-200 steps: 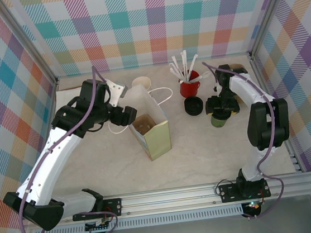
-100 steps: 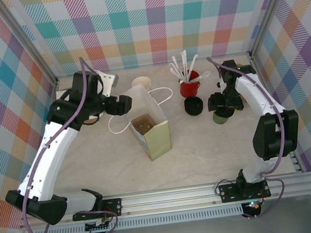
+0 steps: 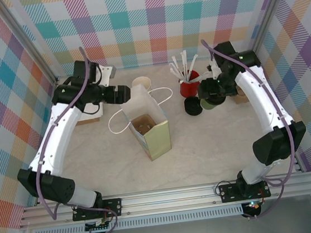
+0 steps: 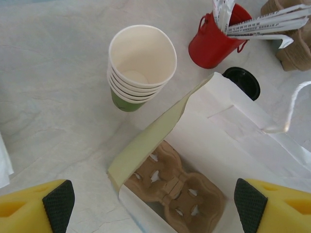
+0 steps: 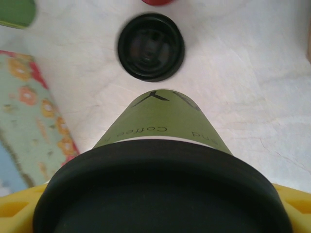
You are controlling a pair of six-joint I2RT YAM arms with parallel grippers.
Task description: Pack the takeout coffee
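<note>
The right claw [image 3: 212, 94] is clamped on the coffee [image 5: 160, 121] just beside the loose lid [image 5: 150, 46], right of the bag [image 3: 159, 141], while the left claw [image 4: 154, 200] hangs wide open and empty over the bag; mid-carry, I judge, next needing an upright lowering into the carrier [image 4: 172, 189].

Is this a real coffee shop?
Probably not: it looks like a robot practice booth set up like a coffee counter. Plaid walls surround a table with a stack of paper cups, a red mug of sticks and a paper bag.
</note>
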